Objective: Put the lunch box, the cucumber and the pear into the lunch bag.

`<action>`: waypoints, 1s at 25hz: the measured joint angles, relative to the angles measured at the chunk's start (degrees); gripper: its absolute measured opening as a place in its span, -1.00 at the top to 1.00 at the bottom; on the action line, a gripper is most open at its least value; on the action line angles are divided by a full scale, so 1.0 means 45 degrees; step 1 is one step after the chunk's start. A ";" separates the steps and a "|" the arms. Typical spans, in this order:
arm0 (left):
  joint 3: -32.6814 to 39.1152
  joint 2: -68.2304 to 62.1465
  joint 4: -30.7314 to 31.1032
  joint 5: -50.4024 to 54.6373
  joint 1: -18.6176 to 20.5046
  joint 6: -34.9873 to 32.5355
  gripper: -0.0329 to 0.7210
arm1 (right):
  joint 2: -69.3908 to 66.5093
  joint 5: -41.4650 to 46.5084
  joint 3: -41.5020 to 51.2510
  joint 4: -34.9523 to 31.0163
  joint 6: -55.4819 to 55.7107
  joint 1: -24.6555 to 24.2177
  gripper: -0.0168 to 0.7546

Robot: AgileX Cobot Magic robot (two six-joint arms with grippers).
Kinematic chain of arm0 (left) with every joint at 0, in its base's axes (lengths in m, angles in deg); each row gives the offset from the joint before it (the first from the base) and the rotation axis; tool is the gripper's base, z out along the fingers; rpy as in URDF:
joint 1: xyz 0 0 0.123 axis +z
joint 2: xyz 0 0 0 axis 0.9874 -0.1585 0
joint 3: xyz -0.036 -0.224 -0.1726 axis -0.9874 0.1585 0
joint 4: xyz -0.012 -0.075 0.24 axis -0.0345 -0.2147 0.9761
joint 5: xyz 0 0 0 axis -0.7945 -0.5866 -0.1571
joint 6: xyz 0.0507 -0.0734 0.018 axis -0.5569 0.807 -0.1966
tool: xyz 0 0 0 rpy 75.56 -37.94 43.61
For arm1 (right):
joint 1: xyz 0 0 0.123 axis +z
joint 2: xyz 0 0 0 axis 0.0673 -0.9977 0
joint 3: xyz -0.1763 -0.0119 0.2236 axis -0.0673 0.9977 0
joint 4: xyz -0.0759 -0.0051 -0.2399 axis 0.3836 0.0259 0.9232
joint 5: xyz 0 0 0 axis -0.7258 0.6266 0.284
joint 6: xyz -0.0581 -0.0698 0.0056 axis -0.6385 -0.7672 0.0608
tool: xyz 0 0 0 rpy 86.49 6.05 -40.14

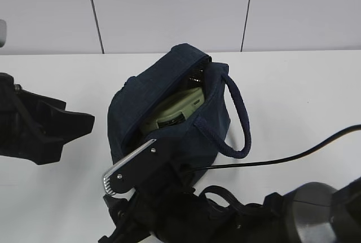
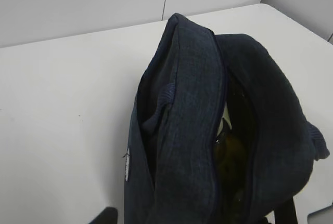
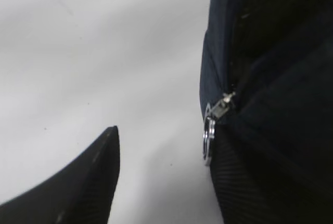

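The boxy dark navy fabric lunch bag [image 1: 169, 113] is seen standing on the white table [image 1: 293, 96], roughly at the middle of the exterior view, its top unzipped and gaping. A pale sage-green lid of the lunch box [image 1: 172, 110] is visible inside the opening, tilted, with dark shadow around it. The padded navy loop handle [image 1: 240, 119] is hung down the right side of the bag.

In the left wrist view, the bag [image 2: 197, 130] is looked at from above and one side; a dark greenish-yellow shape is glimpsed deep in the opening, but it cannot be told whether this is pear or cucumber. Neither the pear nor the cucumber is made out clearly in any view.

The left gripper [image 1: 51, 124] is held well apart from the bag, at the left edge of the exterior view; its jaws are partly open, and its fingers hardly show in its own wrist view.

The right gripper [image 1: 132, 167] is placed just in front of the bag's near face. Two dark fingers are seen in the right wrist view, one beside but not touching the metal ring pull [image 3: 209, 138] of the zipper. Nothing is seen clamped; the jaws are partly open.
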 joint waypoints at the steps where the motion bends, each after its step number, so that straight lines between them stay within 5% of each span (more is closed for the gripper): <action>1: 0.0000 0.0000 0.0000 0.0000 0.0000 0.0000 -0.09 | -0.0117 -0.0037 -0.0115 0.0000 0.0000 0.0000 -0.15; 12: 0.0000 0.0000 0.0000 0.0000 0.0000 0.0000 -0.09 | -0.0657 -0.0087 -0.0303 -0.0737 -0.0028 0.0000 0.39; 18: 0.0000 0.0000 0.0000 0.0000 0.0000 0.0000 -0.08 | -0.0657 -0.0158 -0.0303 -0.2511 -0.1319 0.0000 0.92; 25: 0.0000 0.0000 0.0062 0.0000 0.0000 0.0000 -0.07 | 0.0462 0.0840 -0.0303 -0.2029 -0.1765 0.0000 0.96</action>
